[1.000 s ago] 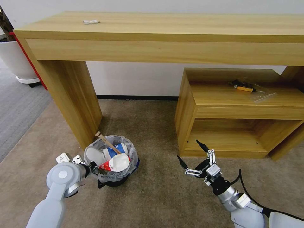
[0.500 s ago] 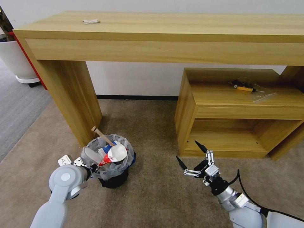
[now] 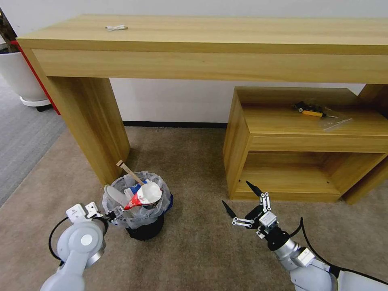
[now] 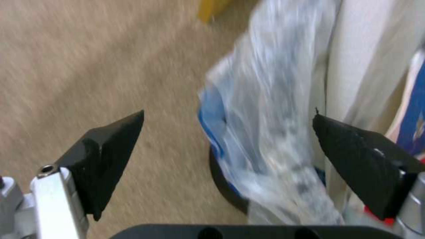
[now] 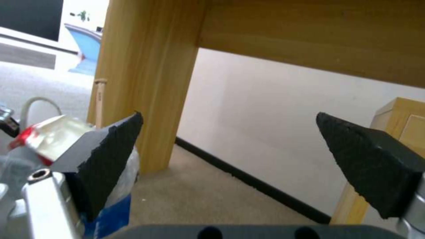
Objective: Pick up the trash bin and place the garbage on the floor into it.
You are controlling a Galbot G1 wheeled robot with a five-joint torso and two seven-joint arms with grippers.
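From the head view we see the trash bin (image 3: 139,210) standing on the floor (image 3: 194,250), near the left leg of the long wooden table (image 3: 97,125), already heaped with garbage (image 3: 141,196): a red-and-white wrapper, a cup and a wooden stick (image 3: 129,173) leaning out over the far rim. Our left gripper (image 3: 114,213) sits at the bin's near-left rim, and our right gripper (image 3: 243,205) hangs well to the right above the carpet, fingers spread and holding nothing. In the left wrist view the left gripper's jaws stand wide apart, one finger outside over the carpet, the other inside against the white litter, with the crinkled bag liner (image 4: 270,139) and black rim between them but not pinched. We judge the bin light and top-heavy, its liner soft and slippery, so a hold should clamp the stiff rim through the bag. In the right wrist view the open jaws frame the table leg and the wall.
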